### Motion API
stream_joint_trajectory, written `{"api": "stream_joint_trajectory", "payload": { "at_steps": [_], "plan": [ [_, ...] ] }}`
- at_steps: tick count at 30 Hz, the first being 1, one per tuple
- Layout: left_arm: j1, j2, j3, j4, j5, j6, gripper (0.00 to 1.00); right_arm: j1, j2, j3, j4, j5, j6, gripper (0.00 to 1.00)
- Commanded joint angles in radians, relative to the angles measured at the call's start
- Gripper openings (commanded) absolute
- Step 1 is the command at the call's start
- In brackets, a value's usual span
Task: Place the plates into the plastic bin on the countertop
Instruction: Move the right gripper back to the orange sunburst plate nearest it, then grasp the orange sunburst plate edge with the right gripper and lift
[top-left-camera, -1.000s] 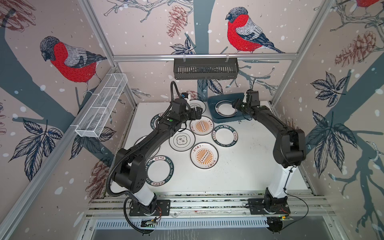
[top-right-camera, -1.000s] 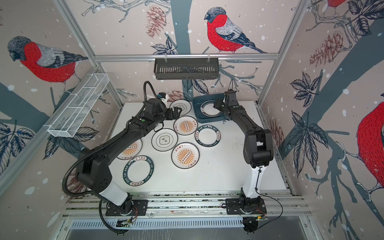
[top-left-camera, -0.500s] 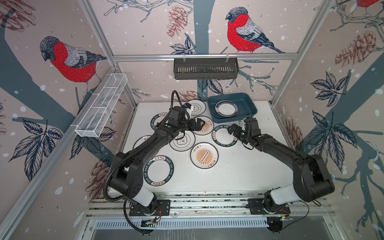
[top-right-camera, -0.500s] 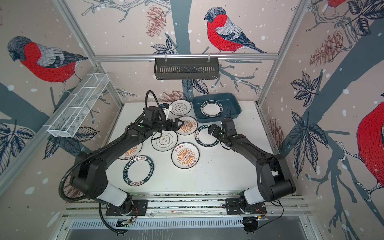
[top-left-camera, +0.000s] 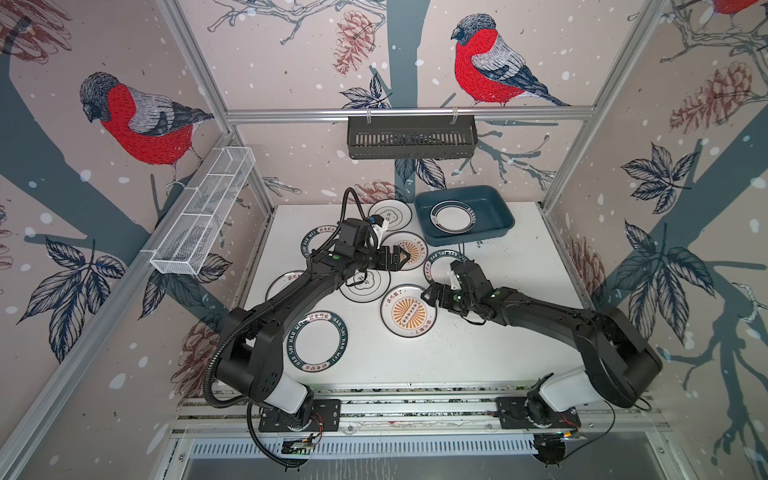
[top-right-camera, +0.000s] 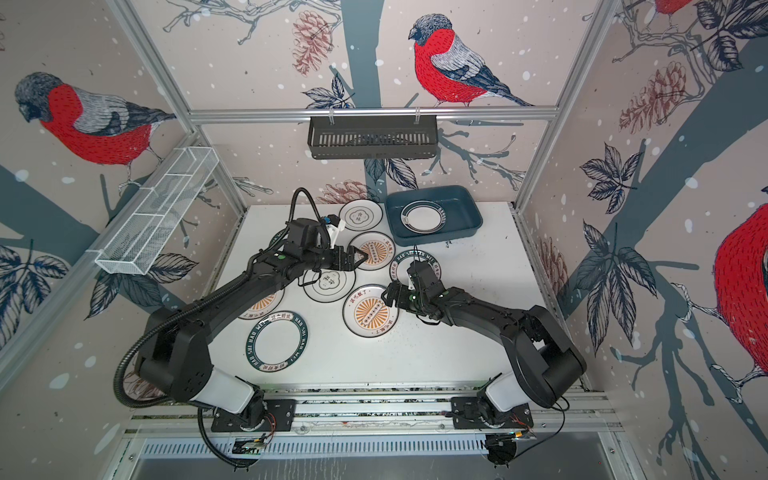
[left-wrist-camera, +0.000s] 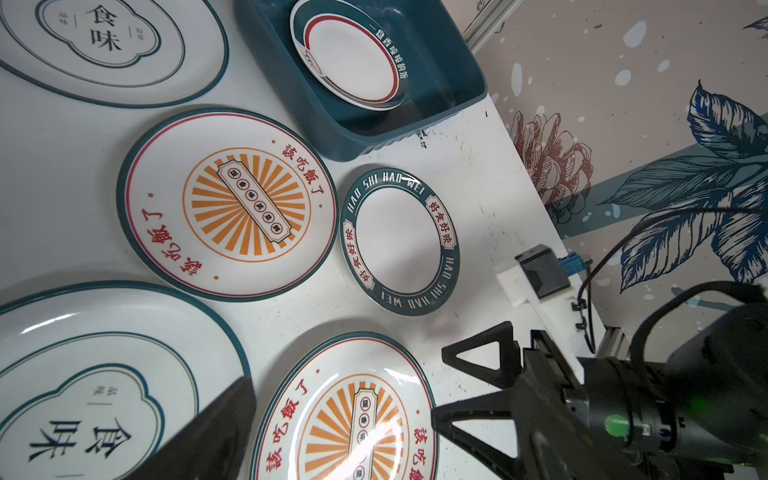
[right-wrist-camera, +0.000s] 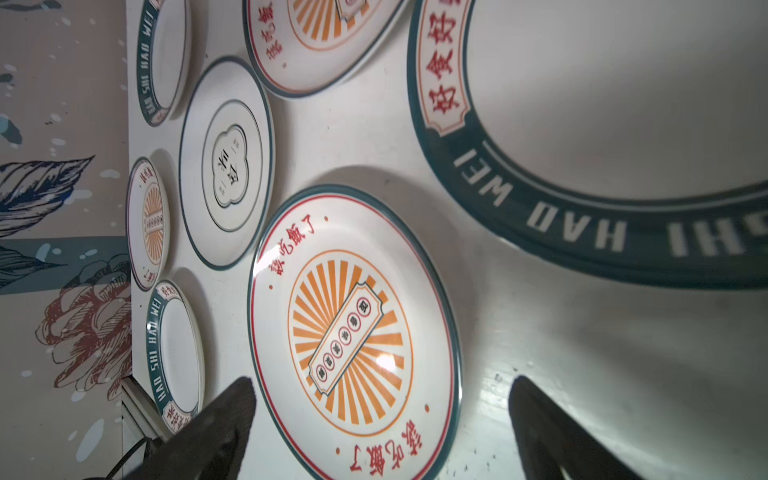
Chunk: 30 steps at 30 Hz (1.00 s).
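Observation:
The teal plastic bin (top-left-camera: 496, 198) stands at the back right of the countertop (top-left-camera: 498, 332) and holds one teal-rimmed plate (top-left-camera: 453, 217). Several plates lie flat on the countertop, among them a front sunburst plate (top-left-camera: 408, 316), a back sunburst plate (top-left-camera: 415, 245), a cloud-emblem plate (top-left-camera: 370, 291) and a lettered teal-rim plate (top-left-camera: 316, 341). My left gripper (top-left-camera: 401, 258) hangs open and empty over the back sunburst plate's near rim. My right gripper (top-left-camera: 430, 293) is open at the front sunburst plate's right rim. In the right wrist view its fingers (right-wrist-camera: 224, 415) straddle that plate (right-wrist-camera: 353, 332) without touching it.
A black slotted basket (top-left-camera: 411, 137) hangs on the back rail and a white wire basket (top-left-camera: 203, 216) on the left wall. A smaller lettered plate (top-left-camera: 434, 266) lies partly under my right wrist. Another cloud-emblem plate (top-left-camera: 390, 214) sits left of the bin.
My right gripper opened over the bin, leaving the teal-rimmed plate there, then swung forward and left to the front sunburst plate. My left gripper moved a little forward and down.

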Motion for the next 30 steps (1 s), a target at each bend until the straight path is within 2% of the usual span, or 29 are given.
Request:
{"api": "stream_joint_trajectory", "payload": {
  "at_steps": [1,8,16,24,30],
  "plan": [
    [0.008,-0.018,-0.009,-0.007,0.022,0.030,0.96,0.014,0.035,-0.010,0.044,-0.024,0.017,0.93],
    [0.023,-0.039,-0.024,-0.013,0.017,0.043,0.96,0.037,0.123,-0.018,0.074,-0.081,0.043,0.79],
    [0.029,-0.036,-0.023,-0.013,0.017,0.046,0.96,0.033,0.106,-0.100,0.151,-0.062,0.105,0.58],
    [0.031,-0.035,-0.020,-0.018,0.016,0.046,0.96,0.014,0.045,-0.236,0.328,-0.063,0.201,0.18],
    [0.031,-0.053,-0.042,-0.006,0.009,0.035,0.96,0.006,0.031,-0.265,0.371,-0.071,0.209,0.12]
  ]
}}
